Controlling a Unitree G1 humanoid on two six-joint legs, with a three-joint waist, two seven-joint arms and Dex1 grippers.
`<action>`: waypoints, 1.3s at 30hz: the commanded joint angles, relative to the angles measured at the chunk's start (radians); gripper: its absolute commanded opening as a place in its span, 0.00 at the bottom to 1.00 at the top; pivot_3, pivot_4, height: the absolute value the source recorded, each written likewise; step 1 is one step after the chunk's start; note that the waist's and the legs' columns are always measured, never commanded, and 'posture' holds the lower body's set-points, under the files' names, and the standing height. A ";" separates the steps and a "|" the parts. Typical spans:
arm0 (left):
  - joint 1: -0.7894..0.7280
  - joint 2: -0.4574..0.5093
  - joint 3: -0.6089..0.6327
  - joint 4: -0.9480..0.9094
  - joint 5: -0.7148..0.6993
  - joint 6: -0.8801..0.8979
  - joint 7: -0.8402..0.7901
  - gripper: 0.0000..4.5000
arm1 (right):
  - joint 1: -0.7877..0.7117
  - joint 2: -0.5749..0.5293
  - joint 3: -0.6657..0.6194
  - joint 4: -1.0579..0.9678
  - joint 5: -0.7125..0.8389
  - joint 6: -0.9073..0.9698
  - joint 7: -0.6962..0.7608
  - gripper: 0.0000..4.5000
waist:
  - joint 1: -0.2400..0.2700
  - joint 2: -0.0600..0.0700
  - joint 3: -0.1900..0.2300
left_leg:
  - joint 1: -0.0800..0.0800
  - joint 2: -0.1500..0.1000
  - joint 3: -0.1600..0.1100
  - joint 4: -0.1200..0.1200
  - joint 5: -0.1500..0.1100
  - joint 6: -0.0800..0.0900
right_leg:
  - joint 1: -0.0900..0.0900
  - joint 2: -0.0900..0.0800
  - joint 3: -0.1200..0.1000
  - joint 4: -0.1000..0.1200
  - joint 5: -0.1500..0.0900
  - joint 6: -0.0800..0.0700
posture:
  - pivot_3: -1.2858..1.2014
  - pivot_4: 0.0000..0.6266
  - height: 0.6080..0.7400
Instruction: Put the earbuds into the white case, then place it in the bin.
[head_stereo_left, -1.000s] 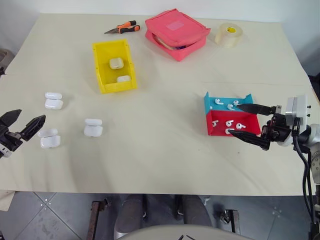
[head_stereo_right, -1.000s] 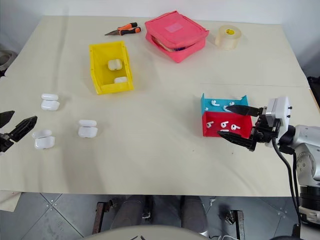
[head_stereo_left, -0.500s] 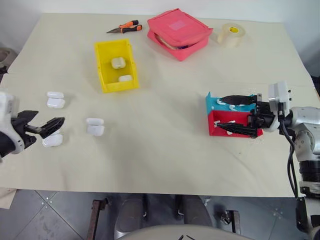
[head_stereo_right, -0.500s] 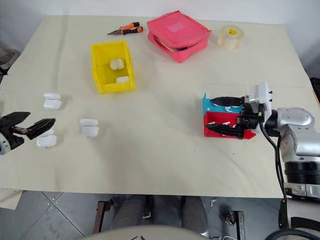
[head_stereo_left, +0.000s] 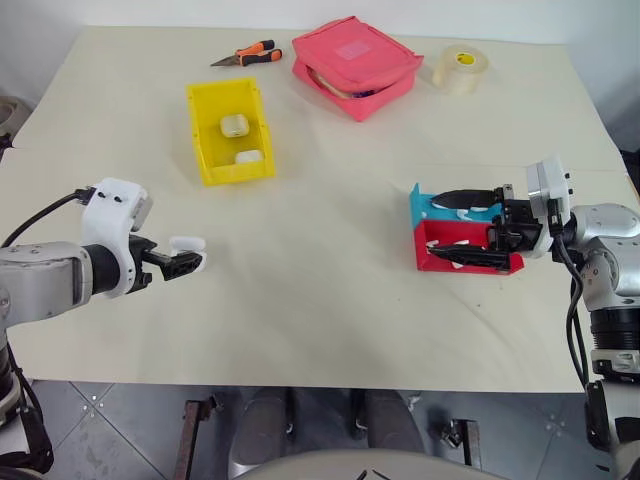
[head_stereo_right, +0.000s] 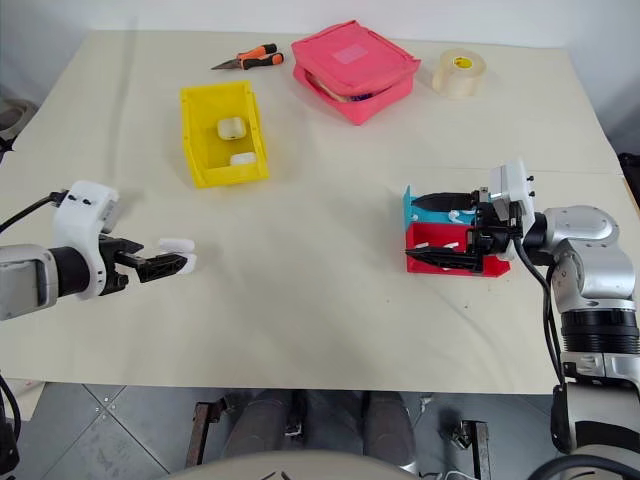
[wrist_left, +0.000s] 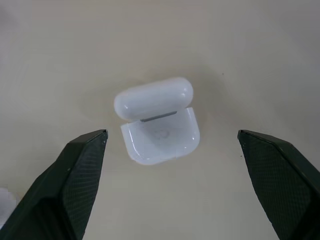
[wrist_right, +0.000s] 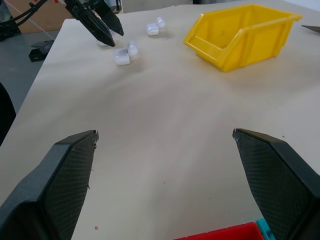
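Two head-camera views first, showing one scene: left gripper (head_stereo_left: 183, 263) hovering with fingers spread, empty, right at an open white case (head_stereo_left: 188, 243) on the cream table (head_stereo_left: 330, 300). Right gripper (head_stereo_left: 466, 226) reaching level over the red tray (head_stereo_left: 440, 258) and blue tray (head_stereo_left: 425, 205), fingers apart, holding nothing, with tiny earbuds (head_stereo_right: 455, 215) lying between them in the trays. Sitting farther back, the yellow bin (head_stereo_left: 229, 131), already holding two cases; beyond it, pliers (head_stereo_left: 245, 53), a pink pouch (head_stereo_left: 353, 64) and a tape roll (head_stereo_left: 458, 69).

Left wrist view: looking down on the case (wrist_left: 156, 120), lid flipped up, centred between the wide black fingertips (wrist_left: 75, 170). Probably best: lowering straight, closing on the base, sparing the lid.

Right wrist view: looking across the table toward the bin (wrist_right: 240, 32), red tray edge (wrist_right: 220, 235) just below the spread fingers (wrist_right: 60, 170). Needing a downward tilt, judging by this, before pinching one bud.
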 joint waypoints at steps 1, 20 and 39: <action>-0.045 0.052 -0.081 0.096 -0.253 -0.075 0.268 0.99 | 0.003 -0.008 -0.017 -0.028 0.009 0.002 0.013 1.00 | 0.000 0.000 0.000 | 0.000 0.000 0.000 0.000 0.000 0.000 | 0.000 0.000 0.000 0.000 0.000 0.000 | 0.52 0.24 1.00; -0.085 0.178 -0.395 0.110 -0.608 -0.448 0.662 0.99 | 0.070 -0.019 -0.050 -0.085 0.022 0.016 -0.014 1.00 | 0.000 0.001 0.001 | 0.000 0.000 0.000 0.001 0.000 -0.001 | 0.000 0.006 0.000 -0.001 0.000 0.000 | 0.52 0.24 1.00; -0.249 0.375 -0.609 0.222 -0.587 -0.293 0.368 0.99 | 0.069 -0.015 -0.048 -0.092 0.023 0.030 -0.023 1.00 | 0.002 0.002 0.001 | 0.000 0.000 0.002 0.001 0.000 -0.001 | 0.000 0.007 0.001 -0.001 0.000 0.000 | 0.52 0.24 1.00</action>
